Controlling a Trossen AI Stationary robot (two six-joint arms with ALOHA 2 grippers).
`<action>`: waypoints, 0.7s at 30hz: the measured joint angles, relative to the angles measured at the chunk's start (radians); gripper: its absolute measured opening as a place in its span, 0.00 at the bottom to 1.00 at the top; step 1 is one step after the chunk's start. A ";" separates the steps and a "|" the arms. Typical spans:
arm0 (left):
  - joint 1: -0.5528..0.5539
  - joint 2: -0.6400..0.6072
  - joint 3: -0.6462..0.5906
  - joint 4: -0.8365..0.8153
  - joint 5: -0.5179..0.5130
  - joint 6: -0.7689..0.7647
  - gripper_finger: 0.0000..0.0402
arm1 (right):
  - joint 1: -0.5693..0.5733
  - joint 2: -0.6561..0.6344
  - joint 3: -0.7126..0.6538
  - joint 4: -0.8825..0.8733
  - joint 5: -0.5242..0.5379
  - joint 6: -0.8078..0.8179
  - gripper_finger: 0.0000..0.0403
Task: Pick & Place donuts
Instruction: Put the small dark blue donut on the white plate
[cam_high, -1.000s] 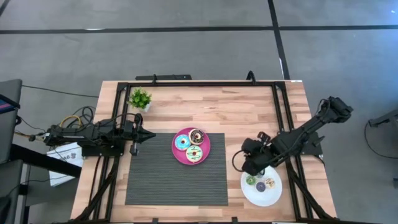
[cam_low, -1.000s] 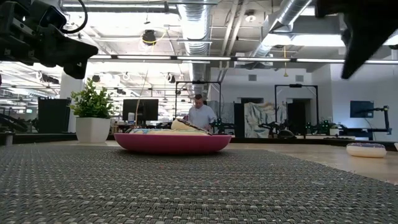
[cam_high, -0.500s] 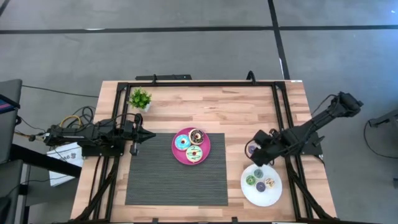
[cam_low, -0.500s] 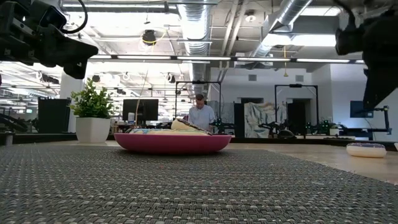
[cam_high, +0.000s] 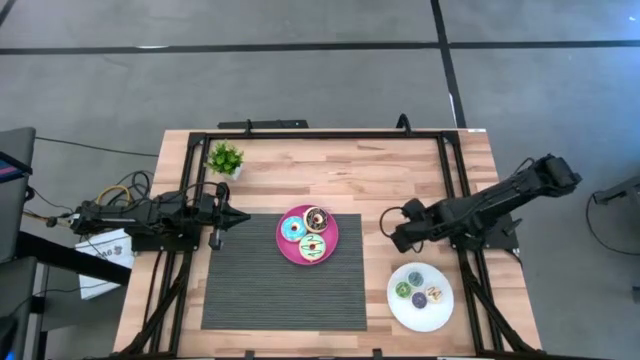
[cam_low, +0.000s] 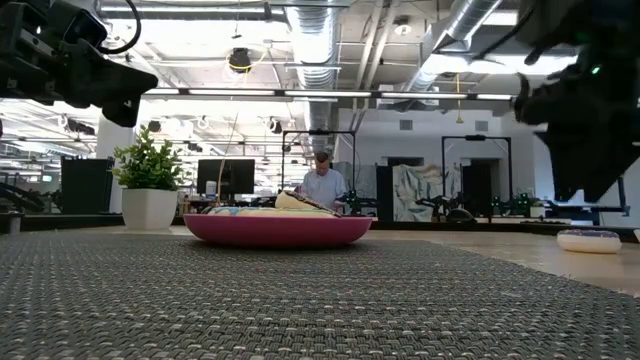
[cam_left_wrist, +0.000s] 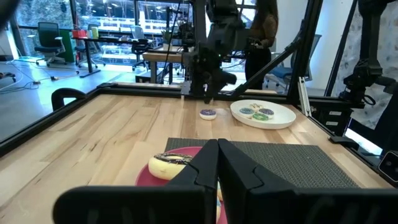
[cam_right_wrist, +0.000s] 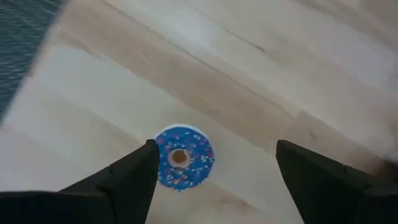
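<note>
I see my right gripper (cam_high: 390, 230) hanging above the bare wood in the right half of the table (cam_high: 350, 165), between the pink plate (cam_high: 307, 235) and the table's right edge. Its fingers (cam_right_wrist: 127, 177) stand wide apart and hold nothing. Below them a blue donut (cam_right_wrist: 183, 156) lies flat on the wood, alone, near the white plate (cam_high: 420, 297).

The white plate sits close to the table's front right corner and carries four donuts (cam_high: 418, 291). The pink plate rests on the back edge of the grey mat (cam_high: 280, 290), near its right back corner, and carries three more donuts (cam_high: 305, 232).

My left gripper (cam_high: 235, 216) waits above the left edge of the table, with its fingers pressed together and empty.
</note>
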 joint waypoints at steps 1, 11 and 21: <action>0.000 0.000 0.000 0.000 0.000 0.000 0.00 | -0.016 0.017 0.000 0.004 -0.016 0.003 0.78; 0.000 0.000 0.000 0.000 0.000 0.000 0.00 | -0.096 0.172 0.000 0.156 -0.159 -0.014 0.75; 0.000 0.000 0.000 0.000 -0.001 0.000 0.00 | -0.103 0.257 0.001 0.179 -0.203 -0.011 0.75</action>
